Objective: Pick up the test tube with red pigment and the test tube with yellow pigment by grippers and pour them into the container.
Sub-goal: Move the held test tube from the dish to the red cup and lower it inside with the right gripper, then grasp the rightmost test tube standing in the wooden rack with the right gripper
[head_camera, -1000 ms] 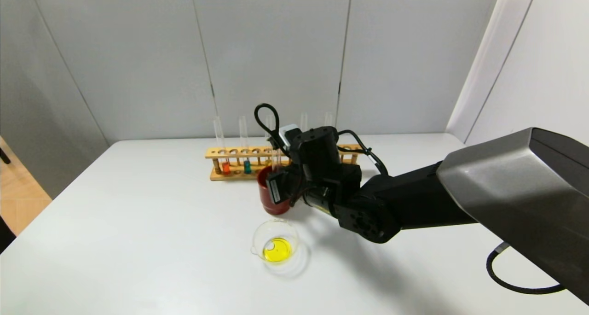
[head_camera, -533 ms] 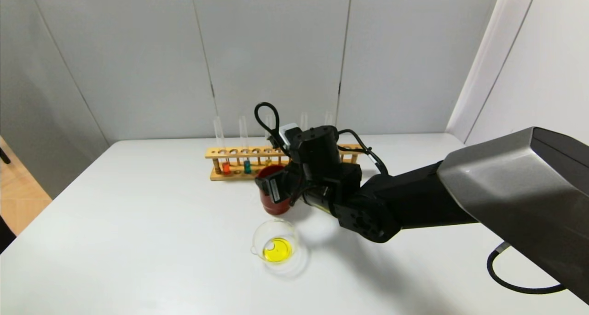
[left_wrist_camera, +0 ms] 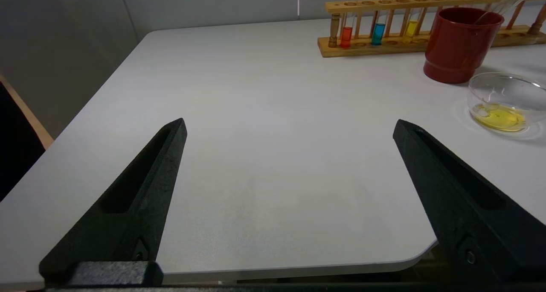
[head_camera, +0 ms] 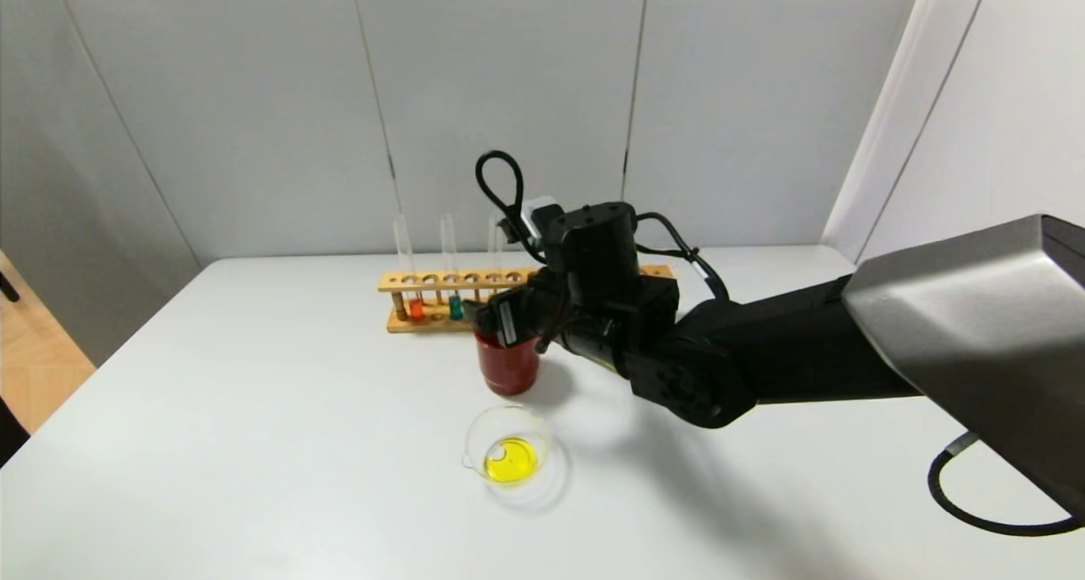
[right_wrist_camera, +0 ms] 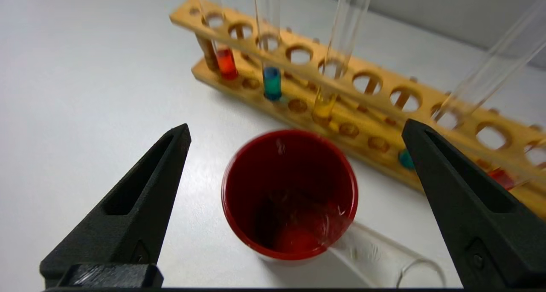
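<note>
From the head view, the right hand (head_camera: 496,317) hangs just above the red cup (head_camera: 507,368), which stands in front of the wooden rack (head_camera: 398,285). The container (head_camera: 507,454) sits on the bench (head_camera: 254,444) a bit nearer to the robot, and it has yellow liquid in it. So I think the yellow pour is done and the red one is left. In the left wrist view, the left hand (left_wrist_camera: 290,122) is wide open with nothing in it, parked low over the bench and well away from the rack. In the right wrist view, the right hand is wide open too and holds nothing. Right under it, an empty tube (right_wrist_camera: 379,258) leans inside the red cup. In the rack stand an orange-red tube (right_wrist_camera: 225,63), a blue tube (right_wrist_camera: 271,83) and a yellow tube (right_wrist_camera: 324,106). Near the other end, a dark red tube (right_wrist_camera: 499,176) peeks out beside one finger (right_wrist_camera: 460,206). I guess that is the red pigment, but I cannot be sure. Next, the hand should move to that tube, pinch the thin glass gently, lift it straight up, and tip it over the container.
</note>
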Robot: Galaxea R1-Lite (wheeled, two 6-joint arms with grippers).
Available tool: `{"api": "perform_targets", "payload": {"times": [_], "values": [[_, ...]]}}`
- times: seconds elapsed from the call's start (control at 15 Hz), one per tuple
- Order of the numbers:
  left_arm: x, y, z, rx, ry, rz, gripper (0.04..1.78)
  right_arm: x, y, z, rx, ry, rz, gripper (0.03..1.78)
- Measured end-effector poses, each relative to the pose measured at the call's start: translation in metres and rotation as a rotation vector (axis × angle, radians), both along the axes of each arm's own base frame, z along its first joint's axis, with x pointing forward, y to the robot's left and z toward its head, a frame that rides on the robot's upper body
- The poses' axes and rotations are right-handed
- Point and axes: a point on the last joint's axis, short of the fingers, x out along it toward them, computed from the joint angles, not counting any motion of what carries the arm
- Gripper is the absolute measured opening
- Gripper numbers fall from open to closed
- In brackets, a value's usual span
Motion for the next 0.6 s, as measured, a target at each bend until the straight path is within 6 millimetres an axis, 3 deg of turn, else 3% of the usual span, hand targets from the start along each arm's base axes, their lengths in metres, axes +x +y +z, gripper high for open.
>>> {"api": "perform_targets", "payload": {"times": [0.6], "values": [[0.000,0.000,0.000,0.000,0.000,0.000,1.71,-0.001,-0.022,0.044,0.066,-0.076,-0.040,1.73]]}}
